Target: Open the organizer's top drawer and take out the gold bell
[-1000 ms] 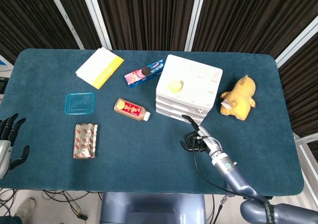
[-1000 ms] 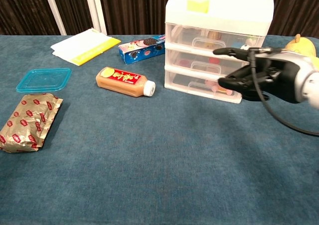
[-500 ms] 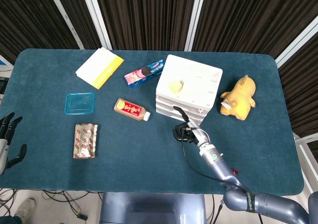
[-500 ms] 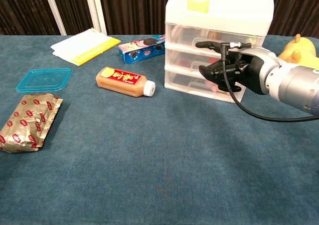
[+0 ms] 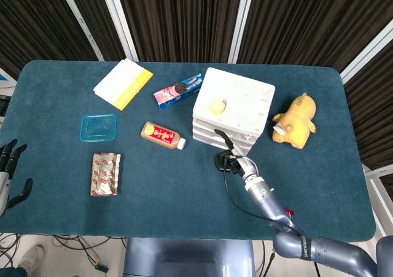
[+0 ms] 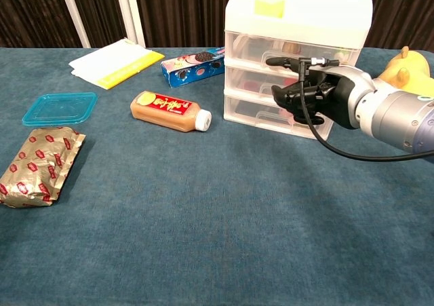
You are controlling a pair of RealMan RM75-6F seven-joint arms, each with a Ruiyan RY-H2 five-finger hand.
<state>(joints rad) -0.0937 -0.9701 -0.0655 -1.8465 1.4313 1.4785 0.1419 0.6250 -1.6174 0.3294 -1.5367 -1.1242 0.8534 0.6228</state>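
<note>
We cannot find the gold bell: the organizer's (image 6: 298, 21) 3 translucent drawers show only blurred shapes of colour, too vague to name. The right hand (image 6: 319, 97) covers part of the middle and bottom drawer fronts in the chest view, and we cannot tell whether its outstretched finger touches the top drawer (image 6: 288, 48). In the head view the drawer fronts are almost edge-on and unreadable. The left hand (image 5: 9, 172) is cut by the left edge there. The yellow plush toy (image 6: 410, 68) is cut by the chest view's right edge.
</note>
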